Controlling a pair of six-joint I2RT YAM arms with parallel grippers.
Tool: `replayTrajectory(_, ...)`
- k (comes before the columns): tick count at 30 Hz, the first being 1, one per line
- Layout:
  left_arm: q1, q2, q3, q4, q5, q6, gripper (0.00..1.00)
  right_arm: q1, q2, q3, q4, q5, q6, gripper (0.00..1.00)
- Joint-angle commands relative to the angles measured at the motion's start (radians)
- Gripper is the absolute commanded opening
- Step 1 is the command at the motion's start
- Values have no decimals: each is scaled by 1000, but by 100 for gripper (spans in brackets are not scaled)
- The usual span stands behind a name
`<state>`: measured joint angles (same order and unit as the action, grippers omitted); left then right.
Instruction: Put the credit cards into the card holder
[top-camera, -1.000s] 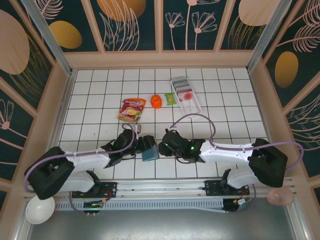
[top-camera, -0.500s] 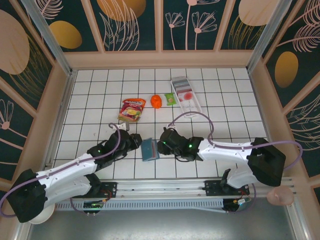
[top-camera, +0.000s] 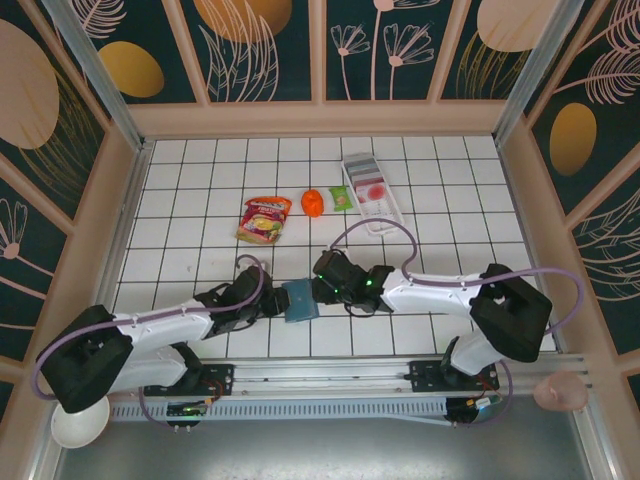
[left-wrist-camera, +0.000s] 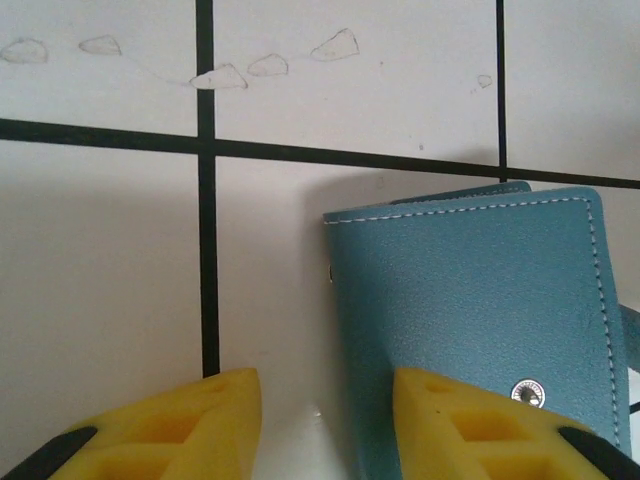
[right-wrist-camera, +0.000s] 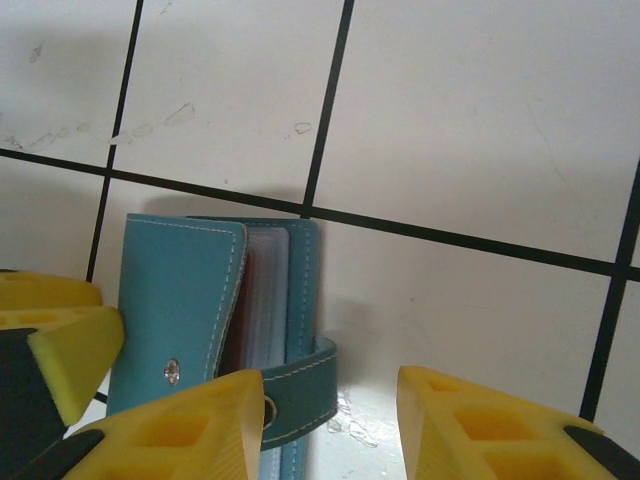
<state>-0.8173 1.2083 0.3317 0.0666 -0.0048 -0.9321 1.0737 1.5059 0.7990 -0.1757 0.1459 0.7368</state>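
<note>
The card holder (left-wrist-camera: 470, 300) is cut off by the left wrist view's lower edge and partly covered by a finger (left-wrist-camera: 455, 425) of the left gripper (left-wrist-camera: 325, 405). From above, the credit cards (top-camera: 368, 182) are too small to be counted.

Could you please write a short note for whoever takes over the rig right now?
Left claw: open, low at the wallet's left edge, one finger over its corner.
Right claw: open, at the wallet's right side, by its loose strap.
Wallet: flat on the table between the claws, unsnapped, flap slightly ajar.
Cards: in the white tray at the far side; neither claw holds one.
Done: strap undone.
Left: open the wallet, fetch the cards, slide them in.
</note>
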Motion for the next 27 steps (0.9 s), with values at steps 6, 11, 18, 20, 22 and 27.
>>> replayTrajectory(6, 1, 88, 33, -26, 1, 30, 43, -3, 44, 71, -44, -24, -30, 41)
replayTrajectory(11, 0, 111, 54, -89, -16, 44, 45, -1, 101, 124, -129, -1, -35, 40)
replayTrajectory(18, 0, 156, 91, -142, -24, 53, 46, 9, 144, 180, -169, -8, -44, 40)
replayTrajectory(20, 1, 167, 98, -151, -30, 52, 46, 13, 153, 185, -168, -14, -42, 40)
replayTrajectory(22, 0, 174, 101, -153, -30, 52, 46, 12, 160, 190, -167, -21, -45, 40)
replayTrajectory(27, 1, 178, 105, -151, -24, 46, 45, 21, 172, 206, -167, -29, -41, 38)
